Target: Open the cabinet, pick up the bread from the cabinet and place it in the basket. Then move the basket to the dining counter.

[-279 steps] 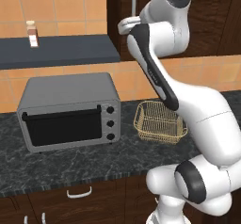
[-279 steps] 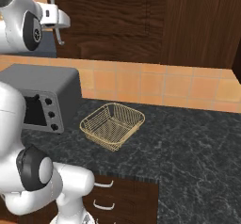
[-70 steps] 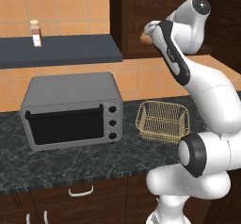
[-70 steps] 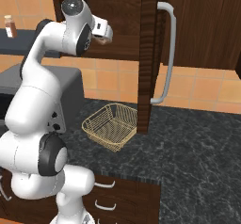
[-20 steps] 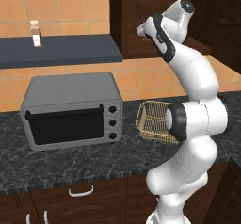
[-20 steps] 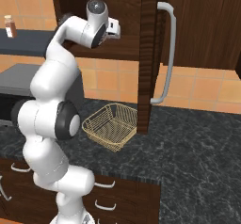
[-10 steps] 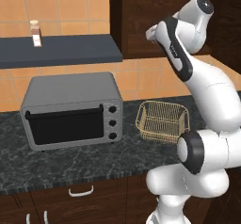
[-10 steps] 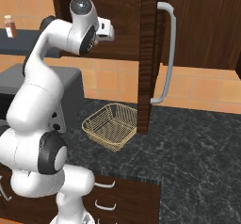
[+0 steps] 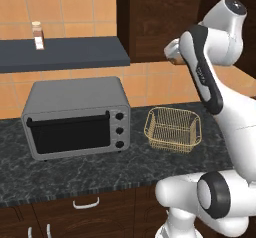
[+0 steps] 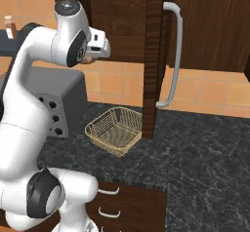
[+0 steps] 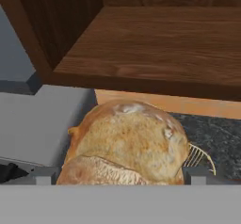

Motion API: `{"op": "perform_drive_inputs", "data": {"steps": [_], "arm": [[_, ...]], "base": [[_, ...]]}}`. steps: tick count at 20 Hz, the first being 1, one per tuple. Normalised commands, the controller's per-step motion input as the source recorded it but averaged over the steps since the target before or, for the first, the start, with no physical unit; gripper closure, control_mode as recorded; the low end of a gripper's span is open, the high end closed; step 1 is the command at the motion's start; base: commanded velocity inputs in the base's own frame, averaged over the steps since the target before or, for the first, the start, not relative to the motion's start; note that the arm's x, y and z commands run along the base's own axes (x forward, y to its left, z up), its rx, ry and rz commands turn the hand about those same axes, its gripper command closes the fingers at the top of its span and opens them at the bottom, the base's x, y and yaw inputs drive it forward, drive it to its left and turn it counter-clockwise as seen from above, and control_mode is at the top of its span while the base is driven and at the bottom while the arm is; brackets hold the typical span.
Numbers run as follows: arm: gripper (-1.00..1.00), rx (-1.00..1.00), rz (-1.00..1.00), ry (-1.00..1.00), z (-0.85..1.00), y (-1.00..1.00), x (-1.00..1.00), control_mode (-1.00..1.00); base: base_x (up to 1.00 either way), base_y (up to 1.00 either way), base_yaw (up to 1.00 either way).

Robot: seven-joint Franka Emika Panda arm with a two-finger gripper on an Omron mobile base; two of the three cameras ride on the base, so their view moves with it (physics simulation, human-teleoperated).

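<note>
High above the basket [image 9: 172, 129] | gripper [image 11: 120, 173] clamped on bread [image 11: 128, 143] | cabinet [image 10: 155, 55] door open beside it

- Cabinet [image 10: 155, 55]: door swung open, edge-on, long silver bar handle [image 10: 173, 55] facing right.
- Basket [image 10: 116, 130]: golden wire, on black speckled bench [image 10: 205, 143], just left of door's lower edge.
- Toaster oven [image 10: 53, 104]: grey, behind arm.
- Bread [image 10: 88, 59]: tan sliver at the raised claw [image 10: 97, 48].
</note>
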Motion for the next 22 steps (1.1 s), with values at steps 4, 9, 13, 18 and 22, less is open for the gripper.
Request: {"op": "perform_drive_inputs", "data": {"steps": [4,9,13,18,22], "arm": [[1.0,-0.05,0.0,0.25,-0.39,-0.01,-1.0,-1.0],[1.0,-0.06,-0.03,0.33,-0.85,0.0,-0.73,-1.0],[1.0,-0.03,0.0,0.16,-0.99,-0.07,-0.05,-1.0],[1.0,0.0,0.0,0.08,-0.94,-0.18,0.18,-1.0],[1.0,0.0,0.01,0.0,-0.8,-0.01,0.62,-1.0]], "base": [[0.0,0.0,0.0],[0.0,0.0,0.0],[0.0,0.0,0.0],[0.0,0.0,0.0],[0.0,0.0,0.0]]}}
